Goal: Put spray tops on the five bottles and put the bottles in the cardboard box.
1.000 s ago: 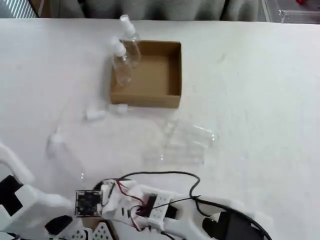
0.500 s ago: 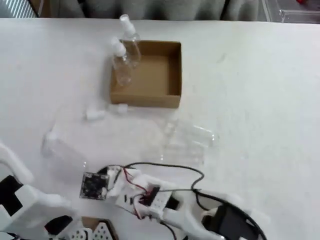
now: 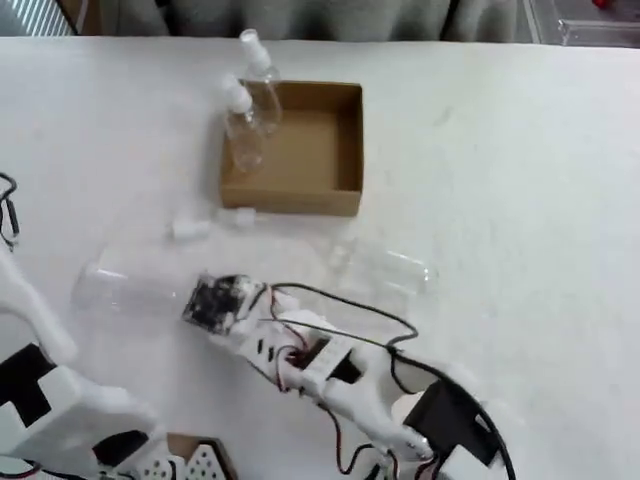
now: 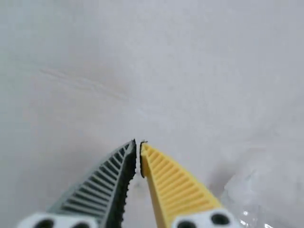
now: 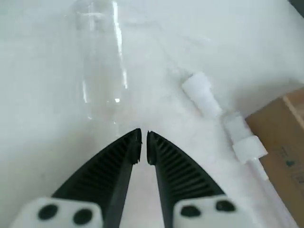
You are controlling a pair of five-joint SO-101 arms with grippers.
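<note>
Reaching farther out than a second ago, our right arm (image 3: 320,365) stretches low toward the lying bottle (image 5: 99,61), right gripper (image 5: 143,135) closed empty (left gripper (image 4: 138,145) likewise).

1. The right gripper (image 5: 143,137) is seen with its black jaws brought together, only a thin slit left between them.
2. A clear bottle (image 5: 99,61) is laid on its side on the white table (image 5: 38,118), just beyond the fingertips.
3. A spray top (image 5: 200,91) and a second spray top (image 5: 247,142) are laid beside the cardboard box (image 5: 285,142).

Two spray-topped bottles (image 3: 245,125) stand in the cardboard box (image 3: 335,195); uncapped bottles (image 3: 390,268) lie nearby.
</note>
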